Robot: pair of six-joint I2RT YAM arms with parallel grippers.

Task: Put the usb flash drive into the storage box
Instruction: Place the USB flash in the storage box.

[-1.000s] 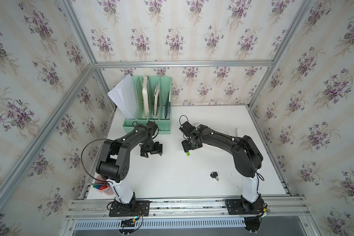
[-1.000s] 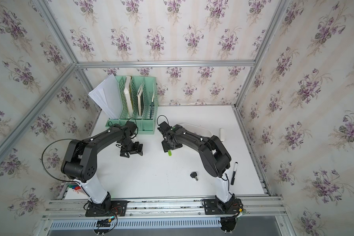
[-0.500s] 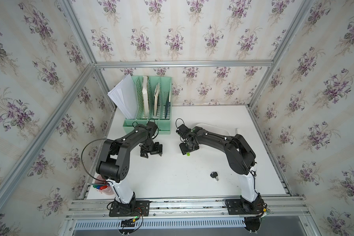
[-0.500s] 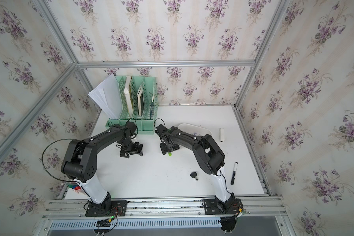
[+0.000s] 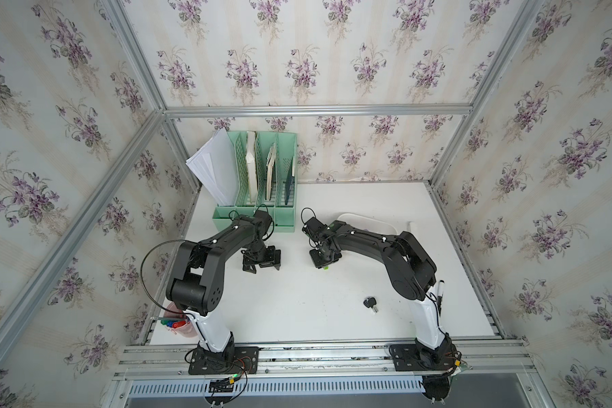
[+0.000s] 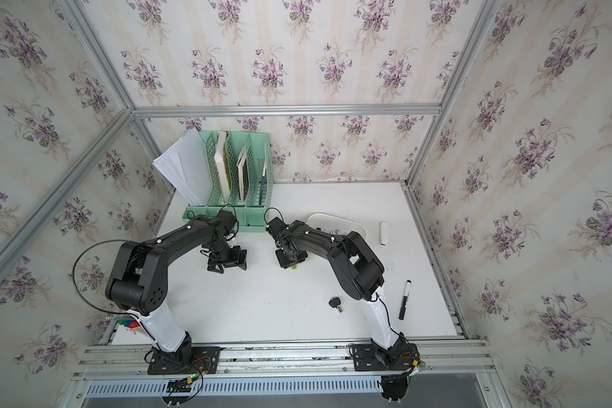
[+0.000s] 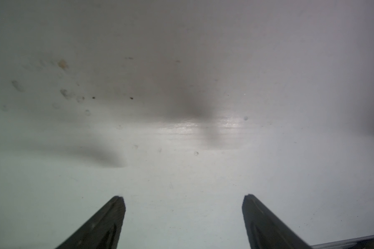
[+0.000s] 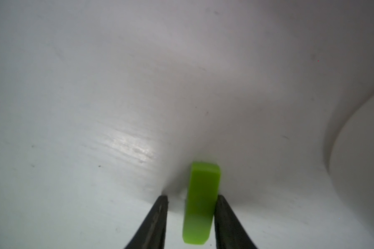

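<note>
The usb flash drive (image 8: 202,200) is a bright green stick lying on the white table; in both top views only its tip (image 5: 325,267) (image 6: 294,267) peeks out under my right gripper (image 5: 324,263). In the right wrist view my right gripper (image 8: 192,197) straddles the drive. One finger (image 8: 222,211) rests against it, and a small gap is left at the other finger. The storage box (image 5: 364,217) (image 6: 336,217), a shallow white tub, sits just behind the right arm, and its rounded corner (image 8: 354,151) is close by. My left gripper (image 5: 262,265) (image 7: 183,197) hovers open over bare table.
A mint-green file organizer (image 5: 262,183) with papers stands at the back left. A black key (image 5: 370,303) lies toward the front. A black marker (image 6: 405,298) and a small white stick (image 6: 384,233) lie at the right. A pink pen cup (image 5: 177,319) is at the front left corner.
My right gripper has lowered over the green drive and its jaws have narrowed around it. The left arm has not moved.
</note>
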